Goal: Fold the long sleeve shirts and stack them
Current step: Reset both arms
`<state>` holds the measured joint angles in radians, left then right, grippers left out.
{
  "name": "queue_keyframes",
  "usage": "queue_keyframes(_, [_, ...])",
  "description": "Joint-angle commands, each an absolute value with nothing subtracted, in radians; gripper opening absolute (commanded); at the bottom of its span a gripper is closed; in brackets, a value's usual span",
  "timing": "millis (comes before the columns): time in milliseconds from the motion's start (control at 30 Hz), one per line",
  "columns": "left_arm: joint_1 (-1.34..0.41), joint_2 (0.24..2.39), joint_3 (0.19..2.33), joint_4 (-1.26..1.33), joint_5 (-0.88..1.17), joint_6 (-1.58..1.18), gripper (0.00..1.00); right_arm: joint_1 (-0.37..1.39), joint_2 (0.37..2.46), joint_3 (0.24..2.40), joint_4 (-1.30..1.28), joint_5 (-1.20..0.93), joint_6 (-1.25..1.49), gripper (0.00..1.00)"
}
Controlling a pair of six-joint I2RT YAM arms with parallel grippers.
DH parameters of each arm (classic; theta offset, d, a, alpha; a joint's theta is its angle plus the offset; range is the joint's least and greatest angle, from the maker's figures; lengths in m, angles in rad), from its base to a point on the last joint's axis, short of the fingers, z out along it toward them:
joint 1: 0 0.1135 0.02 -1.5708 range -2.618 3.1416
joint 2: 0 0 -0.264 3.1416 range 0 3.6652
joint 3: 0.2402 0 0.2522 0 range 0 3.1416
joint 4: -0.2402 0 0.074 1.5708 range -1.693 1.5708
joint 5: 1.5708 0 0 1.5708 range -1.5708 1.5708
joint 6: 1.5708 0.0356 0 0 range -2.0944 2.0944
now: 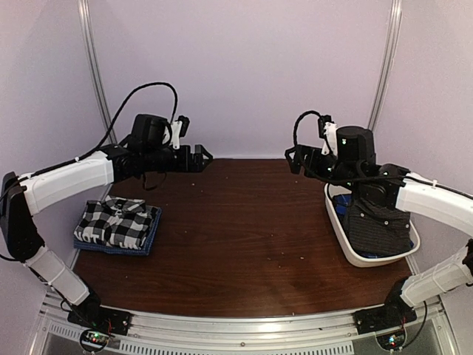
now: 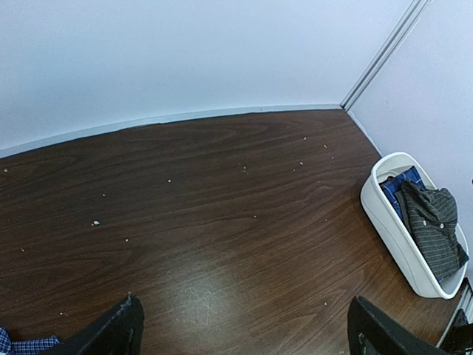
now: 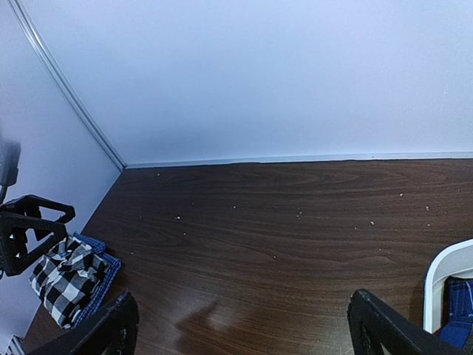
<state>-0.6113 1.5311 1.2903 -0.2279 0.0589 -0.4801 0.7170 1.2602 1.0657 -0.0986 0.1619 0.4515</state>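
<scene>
A folded black-and-white checked shirt lies on a folded blue shirt at the table's left side; the right wrist view also shows this checked shirt. A dark charcoal shirt sits crumpled in the white basket at the right, over some blue cloth. My left gripper hovers open and empty above the table's back left. My right gripper hovers open and empty at the back right, beside the basket. In the left wrist view the left gripper has only bare table between its fingers. The same holds for the right gripper in its own view.
The dark wooden table carries small white specks. Pale walls close in the back and both sides. The basket stands against the right wall, its rim just right of my right fingers.
</scene>
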Motion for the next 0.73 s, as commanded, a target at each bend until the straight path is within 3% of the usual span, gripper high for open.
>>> queue_keyframes(0, [-0.609,1.5,1.278,-0.172,0.05,-0.469,0.98,0.711,1.247,1.045,-0.084,0.179,0.458,1.0])
queue_keyframes(700, [-0.609,1.504,1.276,-0.166,0.062,-0.466,0.98,0.712,1.239,1.029,-0.083,0.185,0.465,1.0])
